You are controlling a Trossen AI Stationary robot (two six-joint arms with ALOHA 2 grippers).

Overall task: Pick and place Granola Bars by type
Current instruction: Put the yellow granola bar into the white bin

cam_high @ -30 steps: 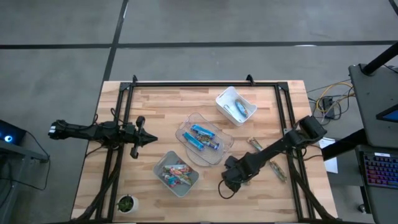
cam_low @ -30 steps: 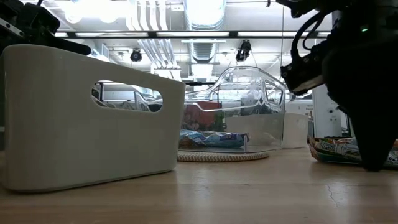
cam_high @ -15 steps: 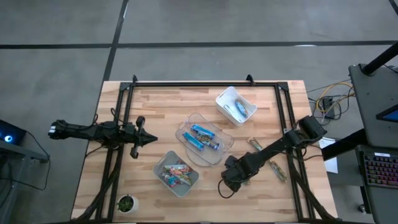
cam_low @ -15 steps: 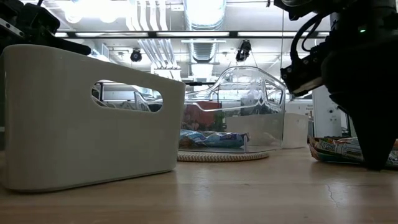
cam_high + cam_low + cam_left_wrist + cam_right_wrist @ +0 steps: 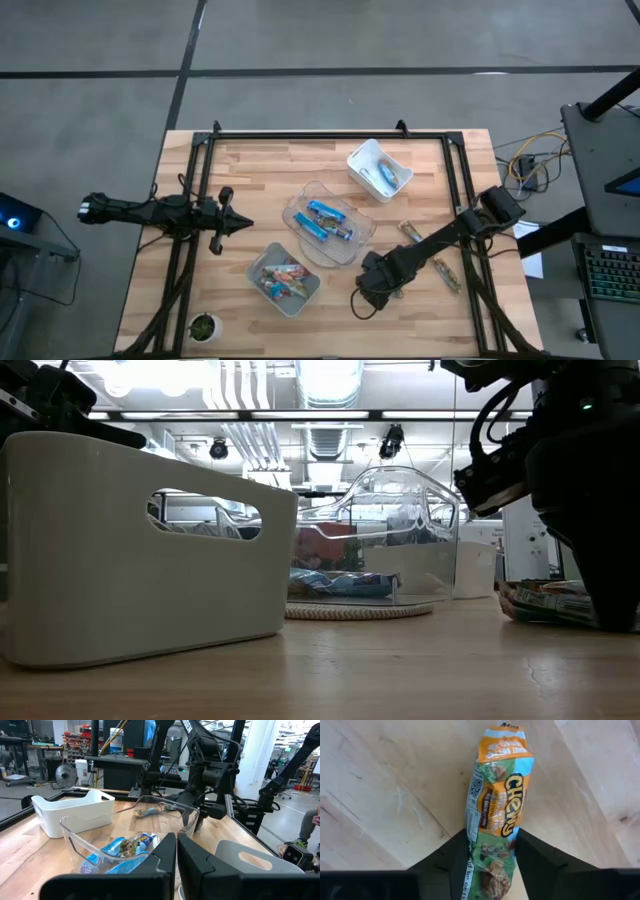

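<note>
A granola bar in a green and orange wrapper (image 5: 497, 805) lies flat on the wooden table. My right gripper (image 5: 492, 865) points down over it, near the table's right front, and is shut on it. In the high view the gripper (image 5: 372, 285) hides this bar. In the low view a green wrapper (image 5: 545, 600) shows at the foot of the dark finger (image 5: 610, 580). Two more granola bars (image 5: 410, 232) (image 5: 446, 276) lie loose on the table at the right. My left gripper (image 5: 240, 225) waits shut at the table's left, held level. My right gripper pinches the granola bar's two long edges (image 5: 470, 845) between its two fingers, toward one end of the bar. The fingers come from above, pointing down, and lie across the bar. The bar rests flat on the table, most of its length reaching out beyond the fingers.
A clear bin (image 5: 325, 222) with blue bars stands mid-table on a round mat. A grey bin (image 5: 284, 278) with red and orange bars is near the front, and a white bin (image 5: 380, 170) is at the far side. A small plant pot (image 5: 203, 326) sits at the front left corner.
In the low view my right gripper's visible finger has shifted a little sideways at table level beside the green wrapper. The bar lies where it was.
</note>
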